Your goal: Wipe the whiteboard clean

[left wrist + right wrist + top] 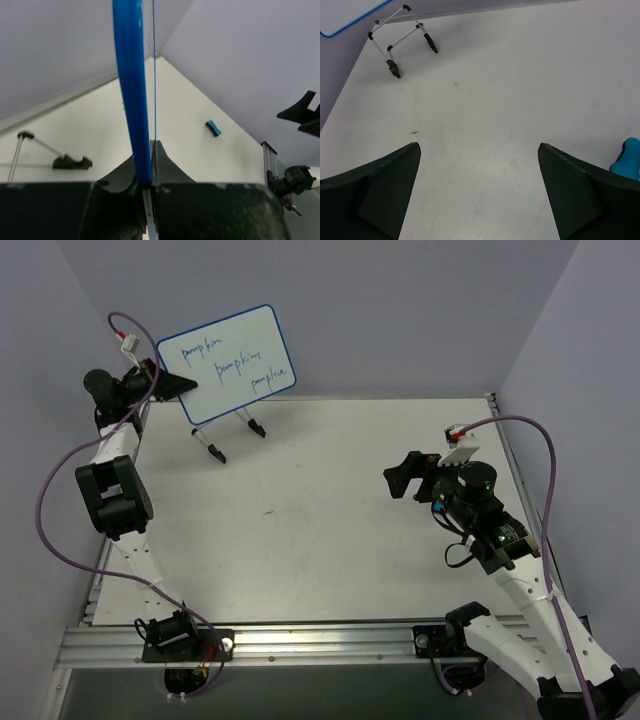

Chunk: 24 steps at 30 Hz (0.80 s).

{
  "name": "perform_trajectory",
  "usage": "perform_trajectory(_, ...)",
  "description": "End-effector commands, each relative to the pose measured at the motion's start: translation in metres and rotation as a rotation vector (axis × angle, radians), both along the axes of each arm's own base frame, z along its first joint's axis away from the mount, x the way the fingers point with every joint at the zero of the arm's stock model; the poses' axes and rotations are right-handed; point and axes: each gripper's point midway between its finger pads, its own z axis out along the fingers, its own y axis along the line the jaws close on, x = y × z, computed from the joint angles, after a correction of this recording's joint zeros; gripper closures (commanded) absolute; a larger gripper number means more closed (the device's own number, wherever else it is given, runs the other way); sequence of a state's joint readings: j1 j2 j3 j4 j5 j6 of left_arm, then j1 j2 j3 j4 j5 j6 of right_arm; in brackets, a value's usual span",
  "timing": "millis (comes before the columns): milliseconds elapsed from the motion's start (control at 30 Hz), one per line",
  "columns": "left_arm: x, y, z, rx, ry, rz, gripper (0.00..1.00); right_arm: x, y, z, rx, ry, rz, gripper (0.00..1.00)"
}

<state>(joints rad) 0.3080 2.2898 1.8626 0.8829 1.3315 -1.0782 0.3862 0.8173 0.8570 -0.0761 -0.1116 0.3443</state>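
While the left tool point(180, 387) clamps a short edge of the blue-framed white rectangular whiteboard point(225, 360), long side stretching rightward from it, the right tool point(479, 152) hangs wide apart over the desk point(330, 530). Small blue eraser block point(626, 159) just right of it, board far ahead-left.

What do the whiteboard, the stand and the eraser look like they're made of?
Whiteboard: smooth white face, probably coated board, in a shiny blue frame that looks like plastic.
Stand: thin and pale, likely metal wire or tube, with dark feet, maybe rubber or plastic.
Eraser: small blue block, matte; foam or plastic, too small to tell.
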Motion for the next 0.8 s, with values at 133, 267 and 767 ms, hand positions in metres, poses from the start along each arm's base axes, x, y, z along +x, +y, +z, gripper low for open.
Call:
perform_trajectory(133,-0.057,-0.060,0.165,0.204,-0.233,0.246,0.98,0.013,-0.028,0.003,-0.022,0.019,-0.191,0.00)
perform_trajectory(267,-0.096,-0.100,0.185,0.187,-0.145,0.301,0.98,0.009,-0.053,0.015,-0.055,0.018,-0.312,0.00)
perform_trajectory(767,-0.256,-0.156,0.003,0.349,0.303,0.325,0.98,0.009,-0.108,-0.036,-0.258,0.267,-0.463,0.01)
